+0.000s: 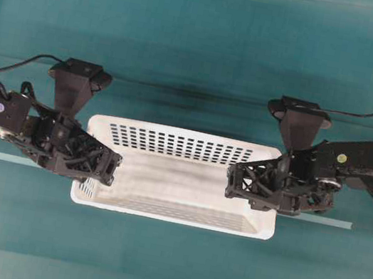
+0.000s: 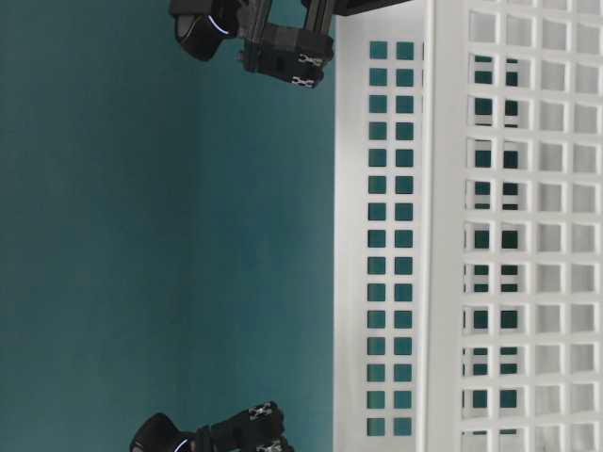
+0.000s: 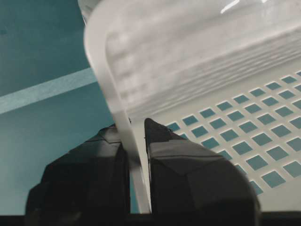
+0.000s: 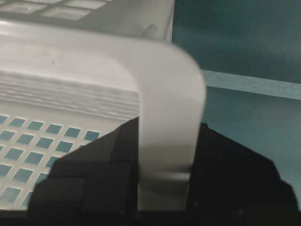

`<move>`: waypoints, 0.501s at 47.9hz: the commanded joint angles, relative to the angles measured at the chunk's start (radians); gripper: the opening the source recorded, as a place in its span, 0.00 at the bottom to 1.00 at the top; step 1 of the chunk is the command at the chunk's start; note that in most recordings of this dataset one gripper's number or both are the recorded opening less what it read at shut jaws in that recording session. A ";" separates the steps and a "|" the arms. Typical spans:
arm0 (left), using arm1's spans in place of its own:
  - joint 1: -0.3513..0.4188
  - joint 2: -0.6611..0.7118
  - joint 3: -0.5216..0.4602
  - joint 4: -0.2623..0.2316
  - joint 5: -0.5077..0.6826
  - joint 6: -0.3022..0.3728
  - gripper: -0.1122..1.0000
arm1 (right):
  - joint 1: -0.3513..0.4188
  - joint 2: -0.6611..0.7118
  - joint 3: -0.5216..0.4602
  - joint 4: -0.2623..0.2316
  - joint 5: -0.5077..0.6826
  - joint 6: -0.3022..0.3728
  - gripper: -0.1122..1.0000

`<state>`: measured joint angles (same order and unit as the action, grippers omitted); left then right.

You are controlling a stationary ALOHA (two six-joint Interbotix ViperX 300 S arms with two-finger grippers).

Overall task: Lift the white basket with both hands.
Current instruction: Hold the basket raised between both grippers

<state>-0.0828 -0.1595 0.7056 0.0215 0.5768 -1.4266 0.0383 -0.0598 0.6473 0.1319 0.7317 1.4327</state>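
Here the white basket (image 1: 178, 176) sits in the middle of the teal table (image 1: 201, 55), long side running left to right in the overhead view, with an arm at each short end. The left gripper (image 1: 103, 167) reaches in from the left and has its fingers clamped on the basket's left end wall: the left wrist view shows the thin white wall (image 3: 123, 117) running straight down between the two black fingers (image 3: 162, 141), one outside and one inside, both pressed against it. The right gripper (image 1: 236, 180) does the same from the other side; in the right wrist view the rounded white rim (image 4: 169, 117) drops between its fingers (image 4: 113, 150), which close on it from both sides. A pale strip of tape (image 1: 334, 223) on the table runs out from under both ends of the basket, and it shows beside the basket in both wrist views. The table-level view, turned on its side, shows the basket's holed long wall (image 2: 509, 235) filling the right part of the picture, with the black parts of the two arms at the top and bottom edges. Whether the basket's floor touches the table I cannot tell.
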 commanded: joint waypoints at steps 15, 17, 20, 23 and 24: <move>-0.003 0.008 -0.003 0.008 -0.057 0.026 0.11 | 0.029 0.005 0.000 -0.011 -0.005 -0.025 0.25; -0.003 0.006 -0.003 0.008 -0.057 0.029 0.12 | 0.029 0.005 0.002 -0.014 -0.005 -0.025 0.25; -0.003 0.005 0.002 0.008 -0.057 0.032 0.15 | 0.028 0.005 0.002 -0.018 -0.009 -0.023 0.25; -0.005 0.005 0.002 0.008 -0.057 0.032 0.22 | 0.029 0.005 0.003 -0.021 -0.020 -0.023 0.25; -0.005 0.005 0.002 0.008 -0.055 0.032 0.25 | 0.029 0.005 0.003 -0.021 -0.023 -0.021 0.26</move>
<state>-0.0844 -0.1580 0.7148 0.0230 0.5430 -1.4097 0.0399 -0.0614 0.6519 0.1227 0.7256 1.4327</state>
